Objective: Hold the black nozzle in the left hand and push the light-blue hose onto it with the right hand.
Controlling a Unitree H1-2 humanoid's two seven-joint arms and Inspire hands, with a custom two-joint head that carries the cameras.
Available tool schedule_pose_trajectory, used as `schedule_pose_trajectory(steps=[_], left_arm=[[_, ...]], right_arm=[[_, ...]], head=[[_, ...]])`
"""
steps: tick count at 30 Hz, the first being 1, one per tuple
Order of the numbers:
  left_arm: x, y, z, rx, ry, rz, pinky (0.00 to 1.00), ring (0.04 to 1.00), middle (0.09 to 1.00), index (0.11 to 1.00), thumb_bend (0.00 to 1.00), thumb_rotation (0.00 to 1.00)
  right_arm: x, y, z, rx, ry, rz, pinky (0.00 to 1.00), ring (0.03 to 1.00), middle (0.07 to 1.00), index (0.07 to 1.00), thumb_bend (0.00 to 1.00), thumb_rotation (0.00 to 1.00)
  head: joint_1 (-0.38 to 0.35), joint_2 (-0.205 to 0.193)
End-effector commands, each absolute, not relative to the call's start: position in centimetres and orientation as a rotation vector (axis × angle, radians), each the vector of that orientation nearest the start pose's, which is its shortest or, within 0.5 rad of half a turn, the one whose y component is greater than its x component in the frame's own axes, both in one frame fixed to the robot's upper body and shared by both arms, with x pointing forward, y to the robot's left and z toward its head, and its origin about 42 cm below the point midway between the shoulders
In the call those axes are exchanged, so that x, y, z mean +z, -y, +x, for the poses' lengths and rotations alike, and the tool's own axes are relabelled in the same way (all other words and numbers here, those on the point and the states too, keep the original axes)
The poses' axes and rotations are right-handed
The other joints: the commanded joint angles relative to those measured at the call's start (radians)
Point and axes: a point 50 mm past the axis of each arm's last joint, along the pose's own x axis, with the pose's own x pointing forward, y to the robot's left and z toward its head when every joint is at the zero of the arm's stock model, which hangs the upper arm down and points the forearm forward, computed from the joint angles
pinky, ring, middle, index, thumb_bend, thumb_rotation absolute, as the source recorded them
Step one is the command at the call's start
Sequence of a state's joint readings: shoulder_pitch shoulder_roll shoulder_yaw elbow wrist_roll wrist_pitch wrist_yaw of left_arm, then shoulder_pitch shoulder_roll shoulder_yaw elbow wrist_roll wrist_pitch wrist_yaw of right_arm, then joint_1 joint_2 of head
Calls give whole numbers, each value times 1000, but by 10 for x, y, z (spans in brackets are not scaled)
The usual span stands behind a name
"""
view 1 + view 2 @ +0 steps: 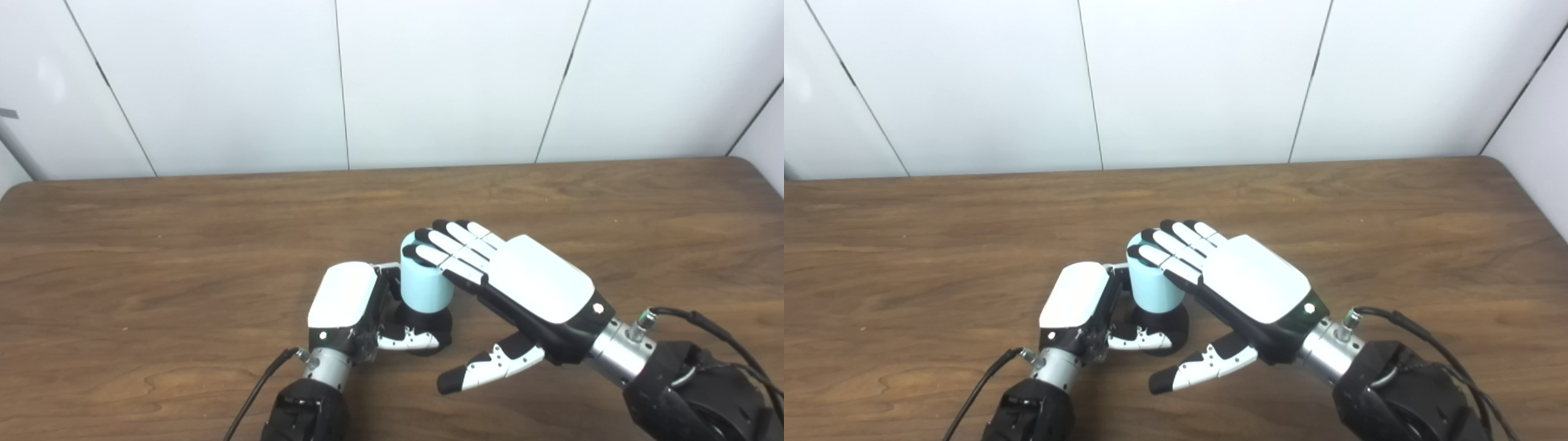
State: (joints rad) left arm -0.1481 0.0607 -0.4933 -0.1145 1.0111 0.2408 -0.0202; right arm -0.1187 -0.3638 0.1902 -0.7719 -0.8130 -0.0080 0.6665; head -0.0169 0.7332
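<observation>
The black nozzle (pixel 429 323) stands upright on the wooden table (pixel 184 245) near the front middle. My left hand (pixel 346 306) is shut on it, thumb wrapped across its front and fingers behind it. The light-blue hose (pixel 424 283), a short cylinder, sits over the nozzle's top. My right hand (pixel 520 288) is open, its flat fingers (pixel 450 245) resting on the hose's top end and its thumb hanging free below. The nozzle's upper part is hidden inside the hose.
White wall panels (pixel 429 79) rise behind the table's far edge. A black cable (pixel 257 389) trails from the left wrist and another cable (pixel 704 321) loops from the right forearm. The table's rounded right corner (pixel 750 162) lies near the side wall.
</observation>
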Motion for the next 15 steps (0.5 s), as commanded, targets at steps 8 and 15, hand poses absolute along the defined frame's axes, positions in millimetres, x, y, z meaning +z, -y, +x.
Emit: schedule_pose_trajectory(steps=[8, 15], left_arm=[[140, -99, 294, -283, 190, 1109, 677, 605, 510, 478, 523, 0], [141, -98, 293, -284, 191, 1099, 683, 604, 514, 475, 523, 0]], right_arm=[[298, 196, 233, 504, 658, -1293, 1000, 1000, 995, 945, 636, 1000], [300, 194, 235, 504, 667, -1281, 1000, 1000, 987, 936, 632, 1000]], head=[[-1, 3], [1, 5]])
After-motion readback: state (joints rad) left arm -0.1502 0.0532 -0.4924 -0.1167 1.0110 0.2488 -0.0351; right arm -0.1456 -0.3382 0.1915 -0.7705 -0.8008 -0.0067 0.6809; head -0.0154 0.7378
